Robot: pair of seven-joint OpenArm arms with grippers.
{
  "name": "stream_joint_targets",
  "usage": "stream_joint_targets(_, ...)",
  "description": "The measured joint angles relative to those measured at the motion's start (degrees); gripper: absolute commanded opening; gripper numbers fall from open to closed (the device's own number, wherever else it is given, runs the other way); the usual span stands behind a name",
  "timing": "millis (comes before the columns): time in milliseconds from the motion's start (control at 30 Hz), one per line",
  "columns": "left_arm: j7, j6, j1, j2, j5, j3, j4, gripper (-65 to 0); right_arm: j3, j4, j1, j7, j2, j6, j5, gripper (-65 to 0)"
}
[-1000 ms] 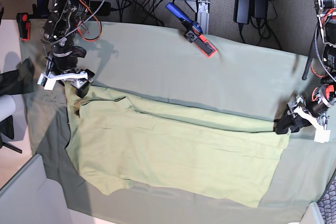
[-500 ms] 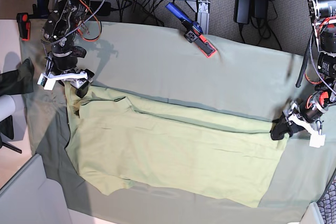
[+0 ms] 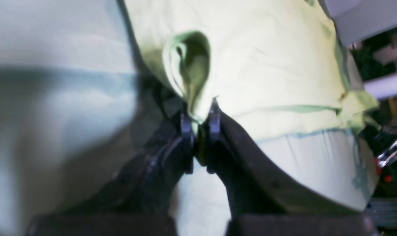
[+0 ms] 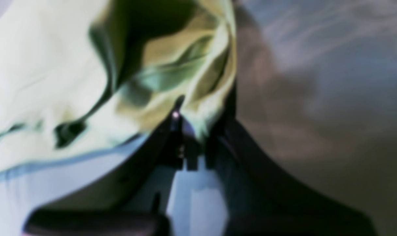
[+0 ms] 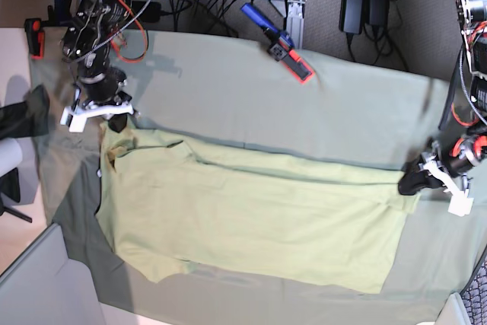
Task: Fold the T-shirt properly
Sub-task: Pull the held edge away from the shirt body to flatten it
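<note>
1. While both arms sit at opposite ends of the garment, the T-shirt (image 5: 251, 218) lies spread flat on the grey-green table cloth (image 5: 228, 89), long axis running across the base view.
2. Left gripper (image 3: 200, 114): jaws closed on a pinch of the T-shirt's edge; the wrist view shows pale yellow-green fabric bunched between the two dark fingers (image 3: 187, 131). In the base view this gripper (image 5: 415, 180) sits at the shirt's right end.
3. Right gripper (image 4: 192, 131): jaws closed on a crumpled fold of the shirt; picture blurred, yet cloth is seen between the tips. In the base view it (image 5: 116, 119) sits at the shirt's upper-left corner.
4. A blue and red clamp (image 5: 278, 42) lies on the cloth's far edge, well apart from the shirt.
</note>
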Motion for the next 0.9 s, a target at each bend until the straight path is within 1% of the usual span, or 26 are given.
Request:
stream_joint_targets(67,-0.1,0.1,0.7,-1.9,-0.1,-0.1,1.9,-65.0,0.2,1.9,-0.1,-2.4,0.0,0.1,0.2,-65.0)
stream_joint_targets(133,-0.5,0.2,1.5,-3.0,-0.2,-0.1,2.3,-65.0,0.3,3.1,-0.8,-2.4,0.5,0.2,1.0,-65.0)
stream_joint_targets(233,0.1,0.1,3.1,-3.6,-0.2,0.0,2.3,-65.0,1.1,3.3,-1.8,-2.4,1.4,0.2,1.2,-65.0)
stream_joint_targets(333,0.0,0.0,4.5,-4.4,-0.9,0.0,2.3,-65.0,1.9,3.4,-3.2,-2.7,1.4,0.3,2.3,-65.0)
stream_joint_targets(433,1.0,0.1,5.9,-5.2,-3.5,0.0,2.3,-65.0,2.8,4.1,-5.5,-2.9,1.2,0.5,5.3,-65.0)
stream_joint_targets(533,2.3,0.1,7.8,-5.6,-4.8,0.0,3.5,-65.0,4.3,6.0,-7.6,-3.5,1.3,0.6,5.7,-65.0)
stream_joint_targets(767,2.6,-0.1,15.2,-9.4,-5.2,0.1,14.0,-65.0,8.2,11.0,-13.1,-4.8,1.4,0.9,9.1,-65.0)
stream_joint_targets(900,2.4,-0.1,18.6,-10.4,-5.3,0.1,19.2,-65.0,8.8,11.5,-14.9,-4.8,1.4,0.9,9.6,-65.0)
